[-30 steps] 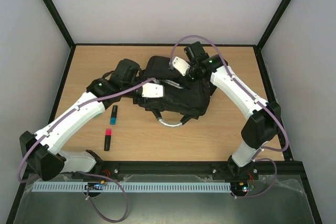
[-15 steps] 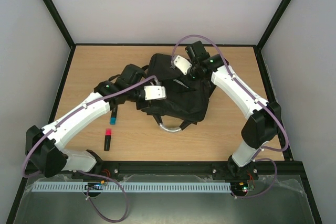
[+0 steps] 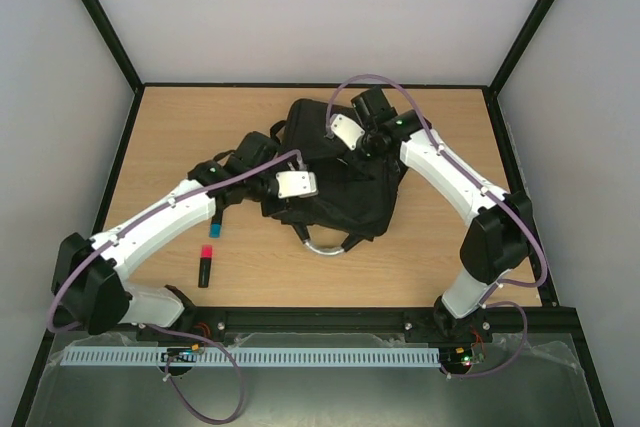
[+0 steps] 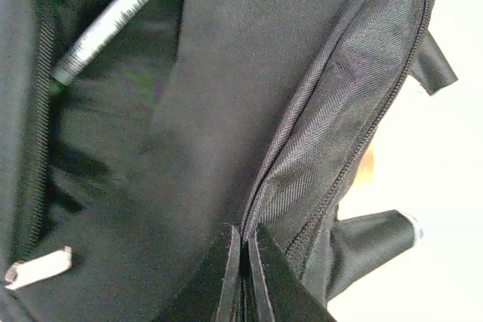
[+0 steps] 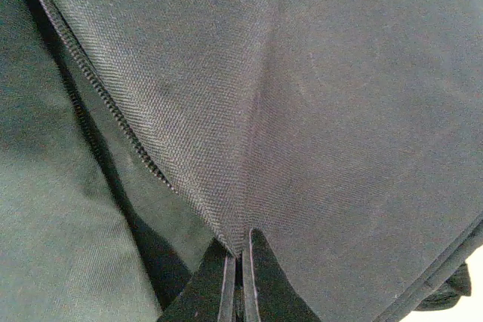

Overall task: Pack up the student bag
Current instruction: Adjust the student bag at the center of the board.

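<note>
Nearest on the desk [image 3: 170, 137], a red marker [image 3: 205, 265] lies beside the left arm, with a blue marker [image 3: 214, 225] just beyond it, partly under that arm. The bag [image 3: 345, 192] lies mid-desk, its grey handle [image 3: 325, 243] on the near side. The left hand [image 4: 243, 237] pinches the bag's zip edge. A green-capped pen [image 4: 104, 29] lies inside the bag. Farther back, the right hand [image 5: 239, 253] nips a fold of bag cloth.
</note>
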Motion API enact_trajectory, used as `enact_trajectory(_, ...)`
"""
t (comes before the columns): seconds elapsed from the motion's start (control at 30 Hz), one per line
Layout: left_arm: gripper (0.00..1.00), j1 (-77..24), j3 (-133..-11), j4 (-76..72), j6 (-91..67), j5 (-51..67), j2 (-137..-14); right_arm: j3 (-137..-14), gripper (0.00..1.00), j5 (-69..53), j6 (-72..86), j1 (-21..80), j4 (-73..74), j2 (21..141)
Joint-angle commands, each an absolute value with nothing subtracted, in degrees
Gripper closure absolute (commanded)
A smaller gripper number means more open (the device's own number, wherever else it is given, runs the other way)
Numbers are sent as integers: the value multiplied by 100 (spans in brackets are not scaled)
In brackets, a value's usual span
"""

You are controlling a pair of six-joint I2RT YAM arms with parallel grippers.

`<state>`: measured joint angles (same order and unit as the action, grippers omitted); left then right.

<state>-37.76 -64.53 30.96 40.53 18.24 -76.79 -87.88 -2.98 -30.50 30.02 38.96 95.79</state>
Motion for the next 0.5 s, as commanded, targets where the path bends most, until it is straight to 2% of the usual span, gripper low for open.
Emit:
enact_trajectory(0.0, 98, -3714, -6089, 3041, 4112, 1716, -7851, -8629, 99, -307, -2943, 2970, 3966, 9550)
enact_trajectory(0.13, 94, -3705, -6150, 3125, 3823, 1923, -7975, -8508, 99, -494, -2968, 2970, 4034, 9586)
enact_trajectory(0.2, 88, -3688, -6259, 3190, 3642, 1949, -8075, -8425, 99, -603, -2933, 2971, 4043, 9597)
enact_trajectory(0.33, 70, -3611, -6513, 3333, 3311, 1897, -8176, -8259, 99, -900, -2851, 2971, 4060, 9629)
enact_trajectory(0.47, 65, -3564, -6780, 3616, 3249, 1917, -8175, -8044, 99, -1094, -2760, 2968, 4003, 9704)
